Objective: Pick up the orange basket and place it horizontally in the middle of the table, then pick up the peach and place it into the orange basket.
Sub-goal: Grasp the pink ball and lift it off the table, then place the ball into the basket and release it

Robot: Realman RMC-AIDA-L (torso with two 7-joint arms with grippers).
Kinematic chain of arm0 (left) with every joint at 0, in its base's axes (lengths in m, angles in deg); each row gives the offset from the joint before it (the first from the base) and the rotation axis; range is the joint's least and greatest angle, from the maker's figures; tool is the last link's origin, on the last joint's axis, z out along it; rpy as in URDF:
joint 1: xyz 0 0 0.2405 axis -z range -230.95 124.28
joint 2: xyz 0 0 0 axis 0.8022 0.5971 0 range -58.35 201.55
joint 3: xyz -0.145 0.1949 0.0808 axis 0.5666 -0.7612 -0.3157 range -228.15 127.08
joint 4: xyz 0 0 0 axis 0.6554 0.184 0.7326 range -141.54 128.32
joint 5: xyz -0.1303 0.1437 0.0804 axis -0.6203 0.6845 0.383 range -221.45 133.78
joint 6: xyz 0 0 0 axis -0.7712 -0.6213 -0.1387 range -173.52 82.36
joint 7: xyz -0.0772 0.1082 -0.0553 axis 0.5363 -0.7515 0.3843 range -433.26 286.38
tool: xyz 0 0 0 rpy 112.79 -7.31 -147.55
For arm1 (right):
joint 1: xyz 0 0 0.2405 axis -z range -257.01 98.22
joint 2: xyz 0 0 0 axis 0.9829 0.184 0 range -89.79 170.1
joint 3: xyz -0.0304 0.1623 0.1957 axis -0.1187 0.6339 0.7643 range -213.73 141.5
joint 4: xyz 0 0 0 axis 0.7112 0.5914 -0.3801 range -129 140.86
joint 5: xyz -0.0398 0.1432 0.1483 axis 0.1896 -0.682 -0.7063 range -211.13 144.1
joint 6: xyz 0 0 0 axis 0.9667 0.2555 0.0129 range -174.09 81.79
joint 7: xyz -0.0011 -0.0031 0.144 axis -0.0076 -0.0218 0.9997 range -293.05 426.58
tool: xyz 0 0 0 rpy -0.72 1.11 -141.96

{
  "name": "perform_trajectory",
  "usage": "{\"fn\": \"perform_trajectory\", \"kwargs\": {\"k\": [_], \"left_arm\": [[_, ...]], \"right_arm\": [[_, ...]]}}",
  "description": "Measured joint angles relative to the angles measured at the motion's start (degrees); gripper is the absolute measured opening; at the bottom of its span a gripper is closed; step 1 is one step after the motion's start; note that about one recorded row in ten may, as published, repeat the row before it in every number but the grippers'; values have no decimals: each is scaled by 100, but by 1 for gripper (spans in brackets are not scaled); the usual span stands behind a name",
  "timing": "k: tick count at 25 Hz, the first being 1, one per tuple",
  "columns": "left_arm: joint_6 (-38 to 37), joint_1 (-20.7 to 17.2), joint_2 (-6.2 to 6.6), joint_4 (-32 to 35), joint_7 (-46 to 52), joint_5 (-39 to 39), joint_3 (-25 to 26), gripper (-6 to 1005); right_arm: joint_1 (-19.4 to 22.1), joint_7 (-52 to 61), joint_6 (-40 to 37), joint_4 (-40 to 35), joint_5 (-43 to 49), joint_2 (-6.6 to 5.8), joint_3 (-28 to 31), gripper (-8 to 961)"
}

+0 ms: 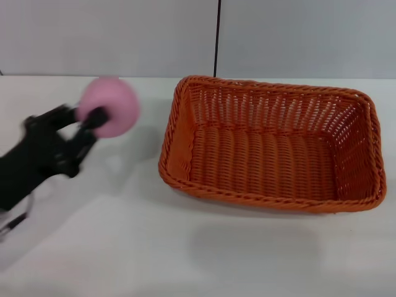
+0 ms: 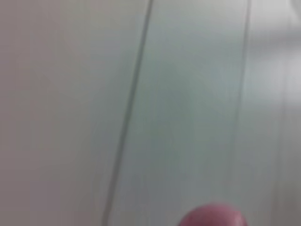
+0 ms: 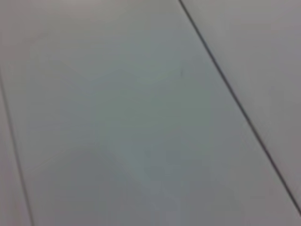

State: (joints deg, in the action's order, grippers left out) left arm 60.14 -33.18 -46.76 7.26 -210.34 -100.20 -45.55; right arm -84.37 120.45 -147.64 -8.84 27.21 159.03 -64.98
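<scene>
With the orange basket point(image 1: 272, 143) already lying on the table point(image 1: 124, 247) with its long side across the head view, right of centre, the first step of the task appears complete. The step in hand is the transfer of the peach point(image 1: 110, 107).

Current state:
- The left gripper point(image 1: 90, 119) is on the left of the head view, raised above the table surface. Its jaws pinch the peach, with one dark finger crossing the front of the fruit.
- The peach is held clear of the table, a soft shadow lying on the surface beneath it. It is to the left of the basket's near-left rim, close to it but not over the opening.
- In the left wrist view only a small pink arc of the peach point(image 2: 212, 215) shows at the frame edge; the rest is plain wall panelling.
- The right gripper does not appear in any view; the right wrist view shows only flat pale panels.

Next move, as judged: carry the peach toward the robot's right until it is above the basket floor, keeping it high enough to pass the braided rim. Lower it inside, then release. Releasing too early risks the round fruit striking the rim and rolling away across the table.
</scene>
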Motion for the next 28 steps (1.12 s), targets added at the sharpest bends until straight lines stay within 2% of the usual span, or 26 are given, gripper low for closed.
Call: {"fn": "perform_trajectory", "kwargs": {"k": [1, 2, 10, 16, 19, 26, 28], "left_arm": [[0, 0, 0, 0, 0, 0, 0, 271], [-315, 457, -16, -579, -50, 151, -211, 259], [-1014, 1023, -35, -1521, -675, 502, -413, 189], [-1537, 1125, -38, -1997, -1017, 596, -375, 381], [-2035, 1168, -39, -2232, -1045, 600, -321, 464], [-2032, 1170, -32, -2247, -1029, 606, -318, 686], [-1927, 1041, -3, -2135, -1048, 574, -223, 753]], "right_arm": [[10, -25, 24, 22, 4, 0, 15, 636], [19, -31, 45, 35, 5, -1, 21, 636], [3, -43, 117, 77, 6, -4, 27, 636], [-1, -46, 121, 146, -9, 0, 31, 636], [-5, -48, 121, 163, 2, 2, 31, 636], [-21, -51, 122, 229, -2, -5, 31, 636], [-21, -51, 122, 227, -13, -5, 35, 636]]}}
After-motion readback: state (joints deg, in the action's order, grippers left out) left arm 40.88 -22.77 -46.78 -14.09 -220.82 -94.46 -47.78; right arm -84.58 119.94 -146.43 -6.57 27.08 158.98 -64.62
